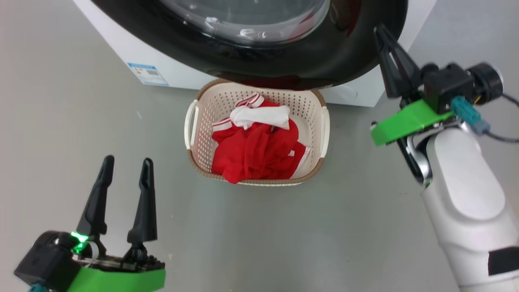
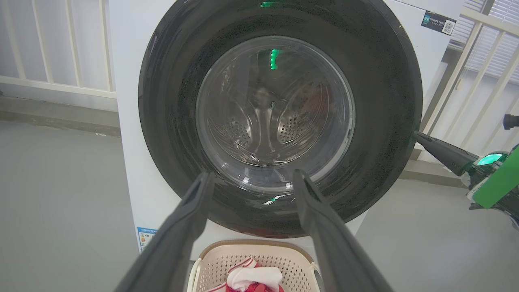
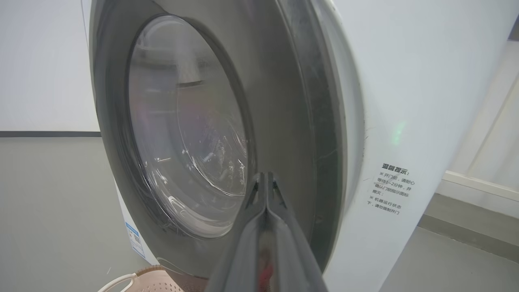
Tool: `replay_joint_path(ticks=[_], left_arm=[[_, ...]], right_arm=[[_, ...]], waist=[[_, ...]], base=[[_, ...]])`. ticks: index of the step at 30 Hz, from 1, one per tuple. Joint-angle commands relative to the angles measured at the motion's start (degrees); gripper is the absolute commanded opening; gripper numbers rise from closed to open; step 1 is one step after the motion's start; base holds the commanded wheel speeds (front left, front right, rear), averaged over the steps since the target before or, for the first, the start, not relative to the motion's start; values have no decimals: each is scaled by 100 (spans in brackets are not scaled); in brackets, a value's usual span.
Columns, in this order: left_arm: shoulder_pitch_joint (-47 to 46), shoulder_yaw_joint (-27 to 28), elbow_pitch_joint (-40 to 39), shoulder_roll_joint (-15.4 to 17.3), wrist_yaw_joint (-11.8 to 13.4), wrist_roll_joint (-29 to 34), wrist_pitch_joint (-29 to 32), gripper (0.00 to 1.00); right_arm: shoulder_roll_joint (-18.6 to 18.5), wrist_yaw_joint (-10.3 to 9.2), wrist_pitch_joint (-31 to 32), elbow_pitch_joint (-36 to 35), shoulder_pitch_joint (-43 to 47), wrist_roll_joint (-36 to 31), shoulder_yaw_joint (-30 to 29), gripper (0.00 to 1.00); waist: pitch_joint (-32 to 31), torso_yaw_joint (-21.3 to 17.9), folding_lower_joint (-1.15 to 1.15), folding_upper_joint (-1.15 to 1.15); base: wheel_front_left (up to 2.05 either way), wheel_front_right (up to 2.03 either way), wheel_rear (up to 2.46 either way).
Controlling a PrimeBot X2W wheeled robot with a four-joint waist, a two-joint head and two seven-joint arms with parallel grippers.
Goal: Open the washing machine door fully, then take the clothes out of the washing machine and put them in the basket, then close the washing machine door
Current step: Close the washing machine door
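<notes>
While the bright red soft fabric clothes w/ white trim [image 1: 255, 156] lay heaped in the basket: unloading looked done, approx. two of three steps complete.
Basket: small cream-white perforated plastic tub w/ brown woven-look rim [image 1: 306, 107], on the grey floor [image 1: 61, 121] just in front of the machine, partly under the door's lower edge.
Drum: perforated steel [image 2: 263, 121], seen thru the glass. No garment was plainly visible inside; a faint reddish patch may have been reflection.
Door: large round door w/ wide glossy black rim & bulging clear glass [image 2: 170, 101] lay against the front of the big white front-loading washing machine [image 3: 405, 81]. It was shut or v. nearly so; the latch could not be seen.
Right gripper [image 1: 381, 32]: two long dark fingers pressed together, nothing between them, tips at the door's right-hand rim. Touching or just off, hard to tell.
Left gripper [image 1: 127, 160]: fingers spread wide, empty, held up at about door height, well apart from basket & door.
Left to do: prob. no more than a last push to latch the door.
</notes>
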Motion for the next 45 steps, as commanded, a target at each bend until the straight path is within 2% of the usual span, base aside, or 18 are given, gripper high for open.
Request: replay_joint_path(ticks=[1,13,28,36,45], left_arm=[[-135,206,-121,40,-34,-35,-44,100],[-358,153,-7,33,-110,-8,-44,100],[-576,15,82,36,-134,-180,-44,100],[-612,-17,118,85,-135,-196,-44,100],[-617,-5,133,110,-136,-149,-44,100]], right_arm=[[62,35,-36,-62,-171,-86,74,0],[62,35,-36,635,-1181,-572,-474,0],[62,35,-36,1507,-2278,-1197,-785,0],[62,35,-36,1649,-2453,-1346,-879,0],[62,35,-36,1543,-2377,-1177,-741,0]], waist=[[88,57,0,0],[421,195,0,0],[654,243,0,0],[682,255,0,0],[634,171,0,0]], base=[[0,0,0],[0,0,0],[0,0,0],[0,0,0],[0,0,0]])
